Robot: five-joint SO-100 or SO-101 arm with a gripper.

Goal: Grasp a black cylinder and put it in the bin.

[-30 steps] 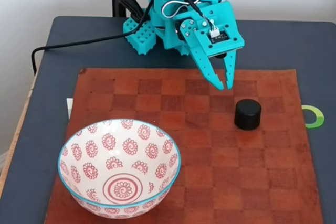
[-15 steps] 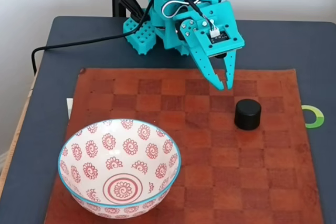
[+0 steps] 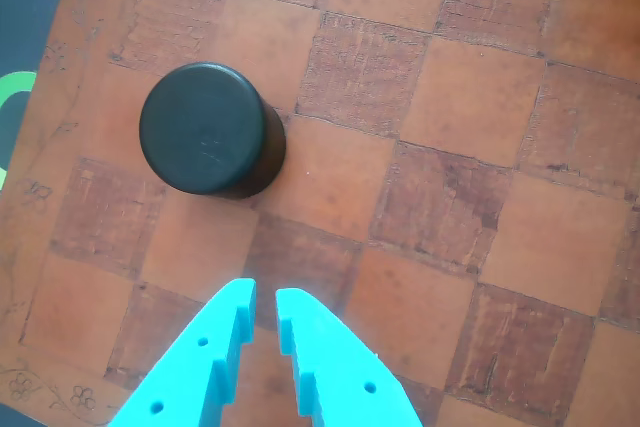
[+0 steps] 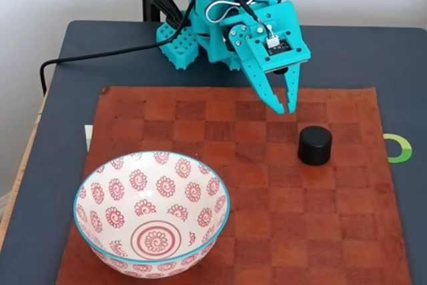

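The black cylinder (image 4: 314, 145) stands upright on the brown checkerboard mat (image 4: 233, 185), right of centre in the fixed view. In the other view the cylinder (image 3: 208, 130) lies upper left, ahead of my teal fingertips (image 3: 240, 299). My gripper (image 4: 287, 107) hovers above the mat's far edge, behind and slightly left of the cylinder; its fingers are nearly closed with a narrow gap and nothing between them (image 3: 265, 297). The bin (image 4: 152, 213), a white bowl with red spirals and a blue rim, sits at the front left.
The teal arm base (image 4: 193, 38) and a black cable (image 4: 93, 55) occupy the back of the dark table (image 4: 60, 185). A green ring mark (image 4: 399, 149) lies right of the mat. A white slip (image 4: 87, 137) peeks out at the mat's left edge.
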